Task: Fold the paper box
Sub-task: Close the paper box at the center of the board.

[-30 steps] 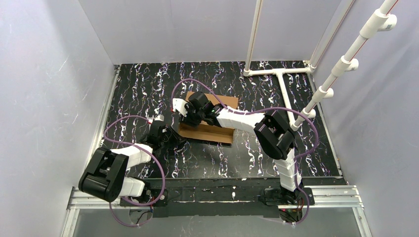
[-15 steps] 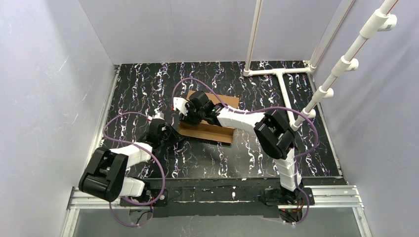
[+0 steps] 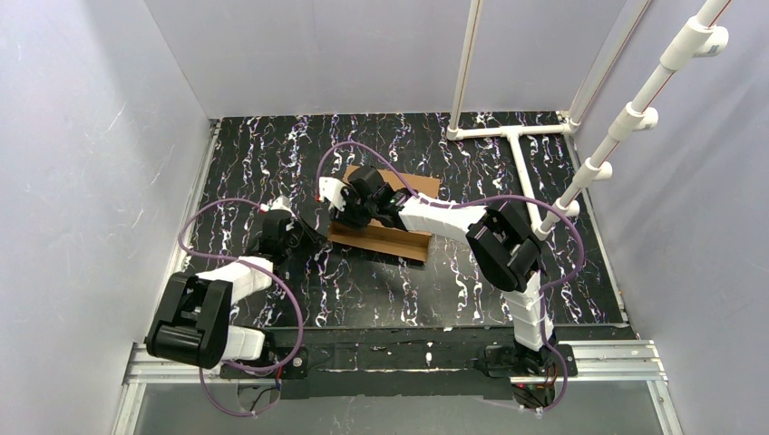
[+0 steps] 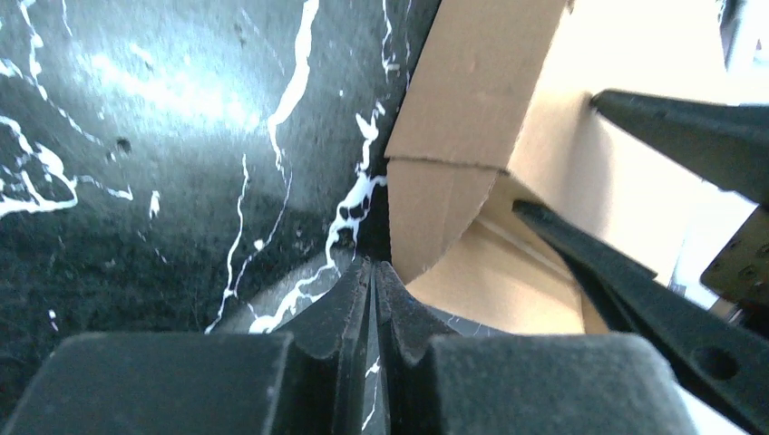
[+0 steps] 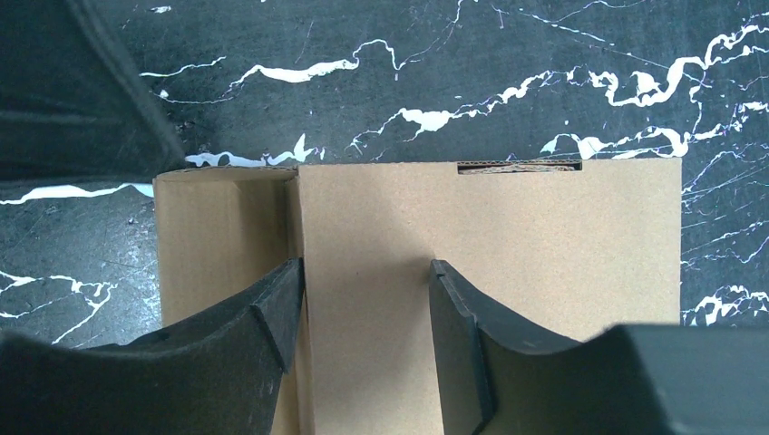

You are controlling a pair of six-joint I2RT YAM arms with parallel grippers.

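A: What just changed on the left?
B: The left jaws, pressed together, have pulled back leftward from the paper box [image 3: 385,241].
A: And on the right?
B: The right jaws stay spread on the box, mid table [image 3: 272,154]. I think the left flap is let go now.

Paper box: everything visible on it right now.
The paper box is plain brown corrugated cardboard, partly folded, lying on the table. Its top panel has a slot at the far edge and a crease near one side. The open right gripper sits over that panel; the shut left gripper points at a raised flap corner, contact unclear.
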